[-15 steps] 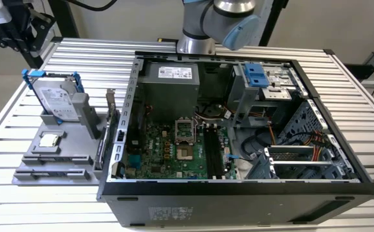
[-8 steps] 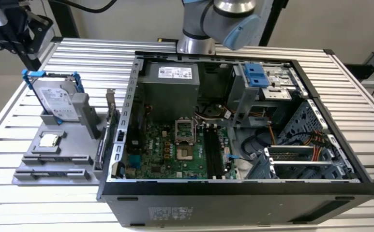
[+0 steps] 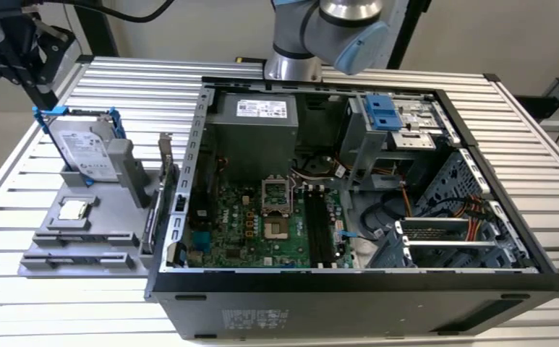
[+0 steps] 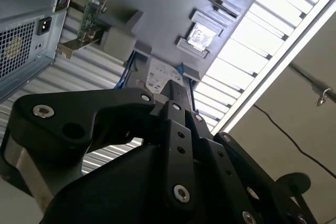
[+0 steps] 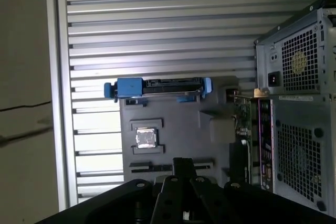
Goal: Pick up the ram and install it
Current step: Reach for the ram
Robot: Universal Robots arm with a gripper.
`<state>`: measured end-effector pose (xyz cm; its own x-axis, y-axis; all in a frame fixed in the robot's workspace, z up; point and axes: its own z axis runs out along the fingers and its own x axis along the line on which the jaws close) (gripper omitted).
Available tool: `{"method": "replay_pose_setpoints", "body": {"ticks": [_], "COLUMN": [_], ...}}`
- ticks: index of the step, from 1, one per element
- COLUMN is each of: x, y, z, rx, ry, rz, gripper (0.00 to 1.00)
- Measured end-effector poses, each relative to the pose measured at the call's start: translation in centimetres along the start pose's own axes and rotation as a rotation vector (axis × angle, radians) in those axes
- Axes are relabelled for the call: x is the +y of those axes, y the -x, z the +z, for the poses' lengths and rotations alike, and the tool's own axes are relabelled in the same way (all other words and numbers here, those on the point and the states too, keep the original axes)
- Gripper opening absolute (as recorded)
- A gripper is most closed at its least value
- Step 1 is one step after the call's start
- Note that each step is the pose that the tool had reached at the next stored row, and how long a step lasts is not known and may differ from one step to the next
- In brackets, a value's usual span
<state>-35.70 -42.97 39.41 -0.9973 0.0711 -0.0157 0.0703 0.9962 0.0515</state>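
- Gripper: pinched narrow on nothing, hanging clear of the gray tray, off its hard-drive end.
- Ram: judged to be the dark stick standing on edge along the tray's case-side rim, well apart from the gripper and untouched.
- Done so far: nothing that shows. Both the pick-up and the seating are left.
- Memory slots on the motherboard: far beyond the ram from the gripper, down inside the open case. Look unfilled, though hard to tell for sure.
- Nearest edge to mind: hard drive with blue brackets, upright and closest to the gripper. CPU chip lying flat beyond it.
- Tight at the ram: green card in line with it, just on the gripper's side, and the case wall just beside.
- Open above the tray and above the case, so likely room to come straight down. Little room for sideways moves near the ram.
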Motion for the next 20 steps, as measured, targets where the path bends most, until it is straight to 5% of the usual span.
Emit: {"method": "replay_pose_setpoints", "body": {"ticks": [20], "x": [-2.25], "y": [-0.28], "z": [-0.12], "rx": [0.0], "ry": [0.0], "rz": [0.0], "gripper": [0.0]}}
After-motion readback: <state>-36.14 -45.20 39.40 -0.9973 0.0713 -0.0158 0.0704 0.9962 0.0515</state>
